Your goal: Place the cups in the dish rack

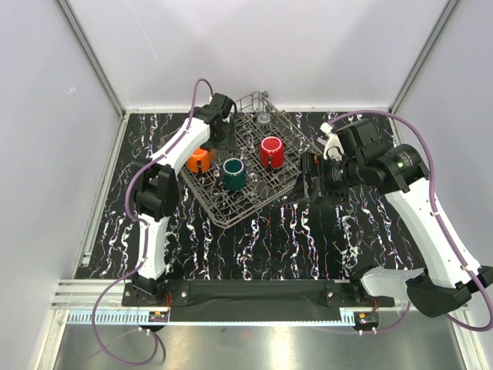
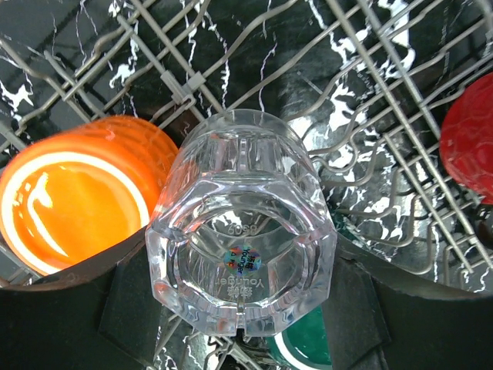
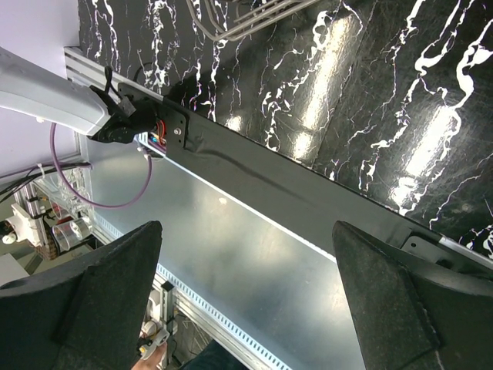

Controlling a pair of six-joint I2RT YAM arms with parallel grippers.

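Note:
My left gripper point(image 1: 223, 127) is shut on a clear cup point(image 2: 243, 231), held over the far left part of the wire dish rack point(image 1: 231, 212) with its thick base toward the wrist camera. Its fingers point(image 2: 77, 324) press both sides of the cup. In the rack sit an orange cup point(image 1: 199, 160), a teal cup point(image 1: 234, 174), a red cup point(image 1: 272, 151) and another clear cup point(image 1: 263, 119) at the far side. The left wrist view shows the orange cup point(image 2: 73, 200), red cup point(image 2: 470, 139) and teal cup point(image 2: 304, 351). My right gripper point(image 1: 308, 181) is open and empty, just right of the rack.
The rack lies turned diagonally on the black marbled table point(image 1: 293, 239). White walls close in the left, far and right sides. The right wrist view looks down past the table's front edge to the black base bar point(image 3: 231, 154) and a metal ledge point(image 3: 254, 254).

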